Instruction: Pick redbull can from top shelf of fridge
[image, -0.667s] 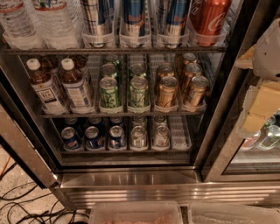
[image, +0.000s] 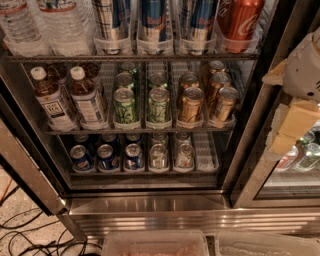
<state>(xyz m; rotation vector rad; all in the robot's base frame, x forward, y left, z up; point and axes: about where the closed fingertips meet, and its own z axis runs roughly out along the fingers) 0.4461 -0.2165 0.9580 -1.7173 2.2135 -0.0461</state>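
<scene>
The fridge (image: 150, 202) is seen from the front with its dark interior exposed, and three wire racks are counted. On the top shelf (image: 130, 58), six upright containers are lined along the front edge in clear trays, with two water bottles (image: 62, 25) placed at the left end. Three tall slim silver-and-blue cans are set beside them: the left redbull can (image: 111, 20), the middle redbull can (image: 154, 20) and the right redbull can (image: 197, 20). Each is kept in its own tray, just beside its neighbour. One red Coca-Cola can (image: 240, 20) is held at the right end.

On the middle rack (image: 135, 130), two tea bottles (image: 87, 97) are seen at the left front. Two green cans (image: 125, 106) and two gold cans (image: 191, 105) are counted in the front row, with further cans lined up behind them. On the lowest rack (image: 140, 172), three blue cans (image: 107, 157) and two silver cans (image: 171, 156) are counted in front.

The end effector (image: 292, 127) is held outside the fridge at the right edge of the view, level with the middle rack and well apart from the redbull cans. It is open. Nothing is seen to be carried by it.

Two clear plastic bins (image: 155, 242) are placed below the fridge.
</scene>
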